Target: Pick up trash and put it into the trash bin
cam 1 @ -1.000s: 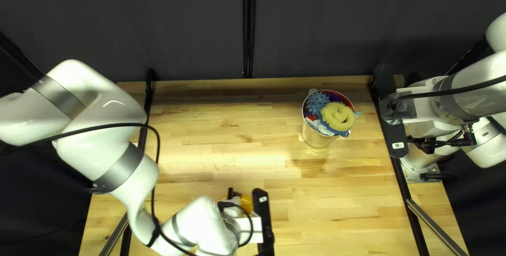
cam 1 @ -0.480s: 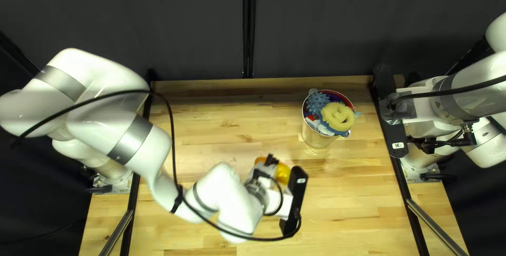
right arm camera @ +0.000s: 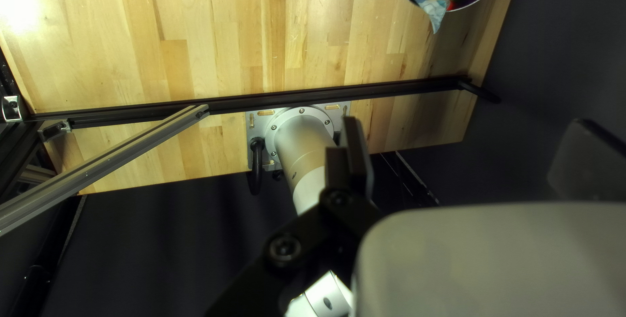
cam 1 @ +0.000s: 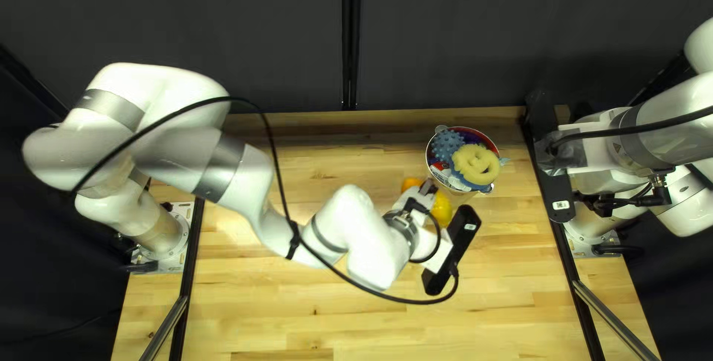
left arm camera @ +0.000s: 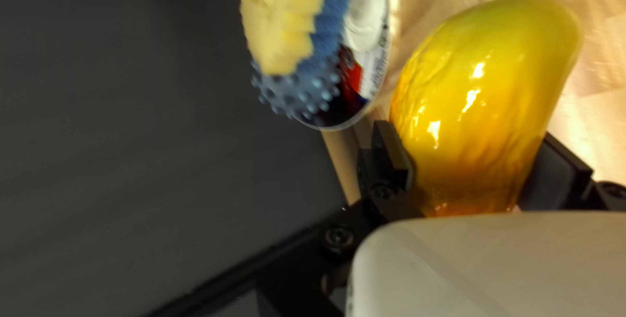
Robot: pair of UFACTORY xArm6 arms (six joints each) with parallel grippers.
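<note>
The worktop (cam 1: 342,316) is pale strip wood with some darker patches, black rails (cam 1: 561,246) down both sides, plus slanted metal bars (cam 1: 616,322) near the front corners. Behind it there's just a dark curtain (cam 1: 186,19) with a black upright (cam 1: 352,34). Light's pretty harsh, big glare (right arm camera: 19,7) on the wood.

Our rounded, glossy white arms (cam 1: 356,227) wear smooth grey bands (cam 1: 220,169), black cables (cam 1: 230,99) and screwed black links (left arm camera: 293,258).
</note>
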